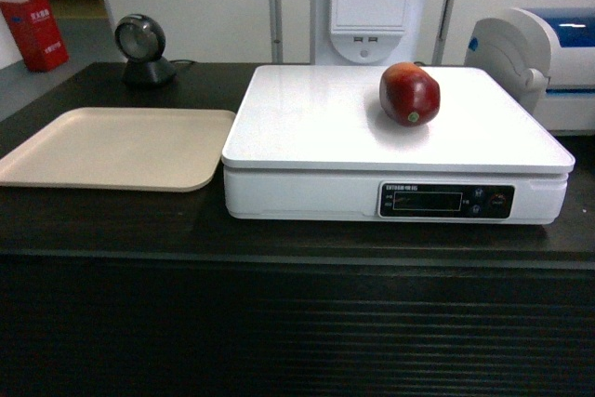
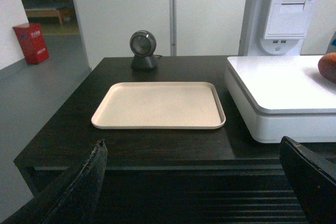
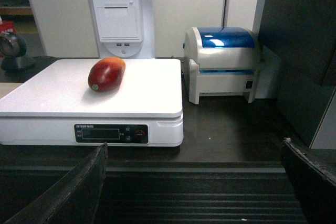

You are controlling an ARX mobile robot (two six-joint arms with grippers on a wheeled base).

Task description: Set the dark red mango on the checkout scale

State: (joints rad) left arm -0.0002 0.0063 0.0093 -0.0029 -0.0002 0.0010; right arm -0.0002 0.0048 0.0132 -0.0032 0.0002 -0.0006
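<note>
The mango [image 1: 410,93] lies on its side on the flat white platform of the scale [image 1: 316,123], toward the rear right part of it, resting free with nothing touching it; in the right wrist view it sits near the platform's middle with its stem end pointing toward the front. The scale stands on the dark bench [image 1: 121,225], just beside a beige tray [image 1: 116,146] on its left, with a small round scanner [image 1: 142,48] behind the tray and a white-and-blue printer [image 3: 223,61] on the scale's right. Neither arm shows in the head view. The left claw [image 2: 194,182] is spread wide and holds nothing, its two dark fingers framing the bottom corners of its own view, back at the bench's front edge opposite the tray; the right claw [image 3: 194,182] is likewise wide and empty, low at the bench's ribbed front and well apart from the fruit. Judging from how things lie, the placing looks done, and what remains is to leave it undisturbed: keep both claws back from the platform so no finger presses on it or nudges the fruit, which is rounded and could roll toward an edge. Any withdrawal should go straight back and away from the bench, slowly, without brushing the scale's front panel [image 1: 446,200] or its buttons.
</note>
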